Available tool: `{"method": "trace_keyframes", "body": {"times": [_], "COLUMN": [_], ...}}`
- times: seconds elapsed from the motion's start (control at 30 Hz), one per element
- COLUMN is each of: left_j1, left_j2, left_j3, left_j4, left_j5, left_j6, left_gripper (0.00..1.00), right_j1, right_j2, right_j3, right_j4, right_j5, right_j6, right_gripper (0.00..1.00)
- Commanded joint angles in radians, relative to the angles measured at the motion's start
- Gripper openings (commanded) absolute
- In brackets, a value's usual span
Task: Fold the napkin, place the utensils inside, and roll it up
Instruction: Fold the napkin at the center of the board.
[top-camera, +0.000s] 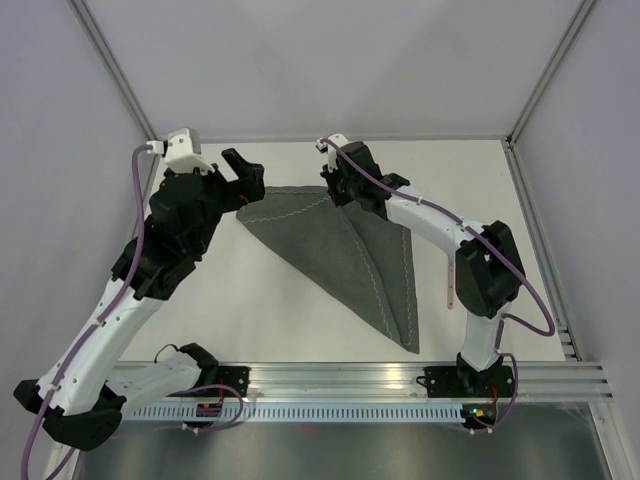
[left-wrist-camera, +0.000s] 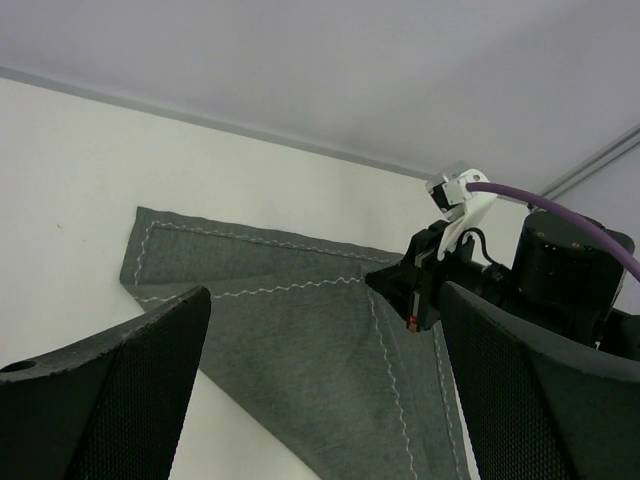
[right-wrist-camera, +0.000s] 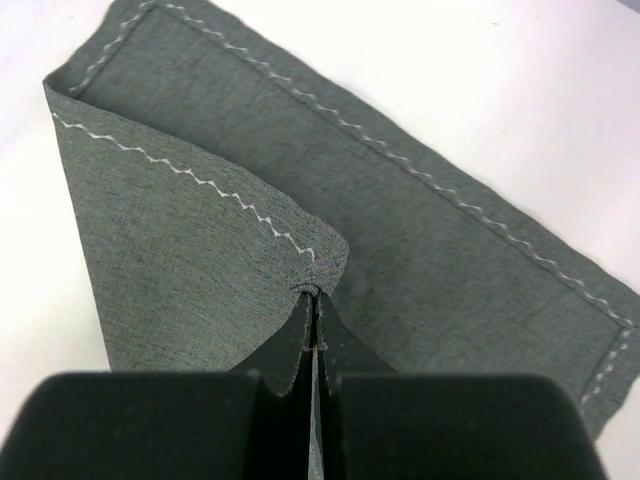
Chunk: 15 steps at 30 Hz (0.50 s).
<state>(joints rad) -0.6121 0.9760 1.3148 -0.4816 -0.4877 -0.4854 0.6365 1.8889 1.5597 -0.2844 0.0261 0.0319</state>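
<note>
The dark grey napkin (top-camera: 345, 262) lies on the white table, with one corner drawn over so that a folded flap covers its left half. My right gripper (top-camera: 336, 190) is shut on that corner at the napkin's far edge; in the right wrist view the cloth (right-wrist-camera: 430, 230) bunches at the closed tips (right-wrist-camera: 315, 292). Beside the far left corner my left gripper (top-camera: 247, 178) stands open, holding nothing. Its wrist view shows the napkin (left-wrist-camera: 300, 350) between wide fingers (left-wrist-camera: 110, 390), with the right gripper (left-wrist-camera: 412, 290) beyond. A pink-handled fork (top-camera: 451, 288), the utensils, lies right of the napkin, partly behind the right arm.
A raised frame edge (top-camera: 540, 240) borders the table on the right, and pale walls enclose the back and sides. The arm bases sit on a metal rail (top-camera: 330, 380) at the near edge.
</note>
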Motion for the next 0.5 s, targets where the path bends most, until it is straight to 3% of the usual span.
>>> {"method": "trace_keyframes", "body": {"times": [0.0, 0.47], "left_j1": [0.006, 0.02], "left_j2": [0.009, 0.036], "left_j3": [-0.006, -0.02], "left_j4": [0.047, 0.061], "left_j5": [0.014, 0.029], "left_j6": [-0.004, 0.001], "left_gripper": [1.0, 1.0], "right_j1": [-0.024, -0.149], "right_j2": [-0.007, 0.001], "right_j3": [0.023, 0.011], "right_j4": [0.03, 0.068], "right_j5": [0.005, -0.009], "right_j6": [-0.017, 0.006], "right_gripper": [0.0, 0.0]}}
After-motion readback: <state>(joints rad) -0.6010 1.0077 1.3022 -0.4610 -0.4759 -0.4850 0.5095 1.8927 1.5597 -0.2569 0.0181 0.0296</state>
